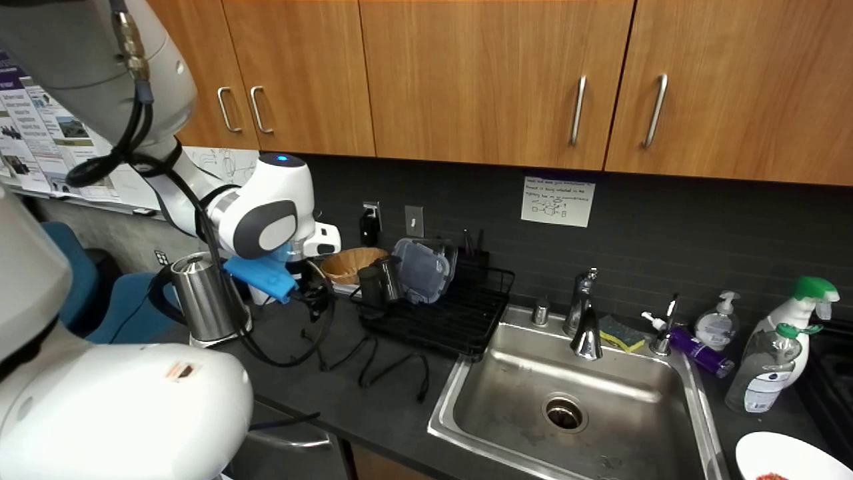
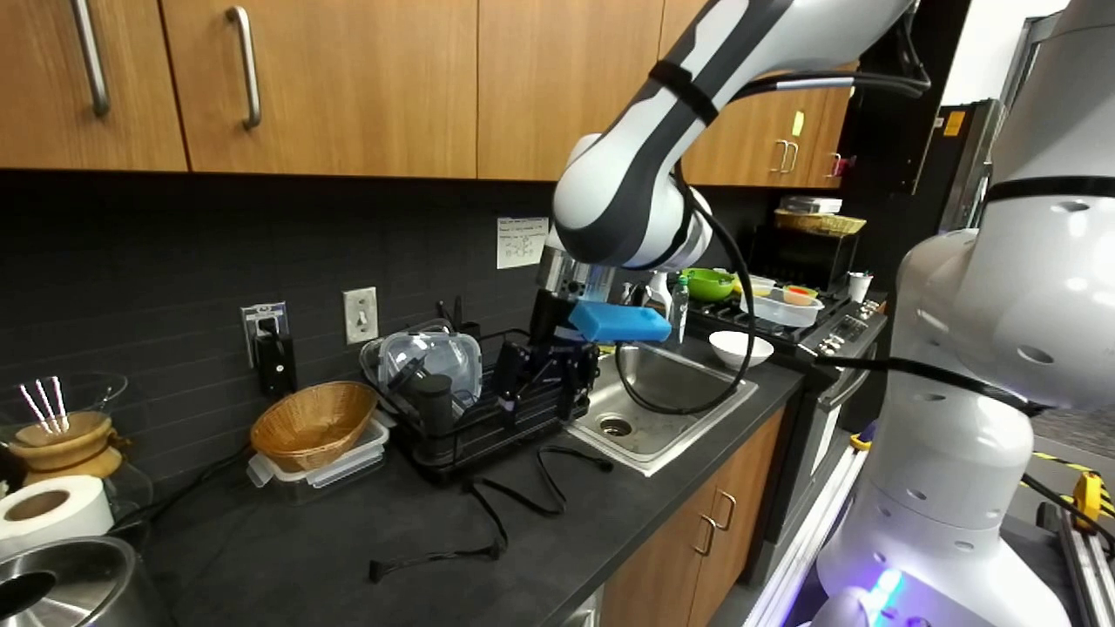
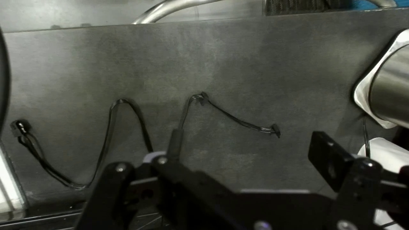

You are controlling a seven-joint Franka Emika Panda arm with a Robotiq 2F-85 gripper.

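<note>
My gripper (image 3: 249, 143) hangs above the counter (image 3: 243, 60), its fingers (image 3: 324, 156) spread apart with nothing between them; the black cable (image 3: 185, 112) lies there below me. So thin a cable, I judge, calls for fingertips set low and square across one stretch, away from its end connectors (image 3: 17, 127). Beside me, the dish rack (image 1: 426, 330) holds a clear container (image 1: 420, 270); near it, a wicker basket (image 2: 287, 453) sits on a lidded box (image 2: 327, 483). Well apart from me, past the sink (image 1: 620, 440), a white bowl (image 1: 796, 453) holds something red (image 1: 772, 477) I can't identify.
</note>
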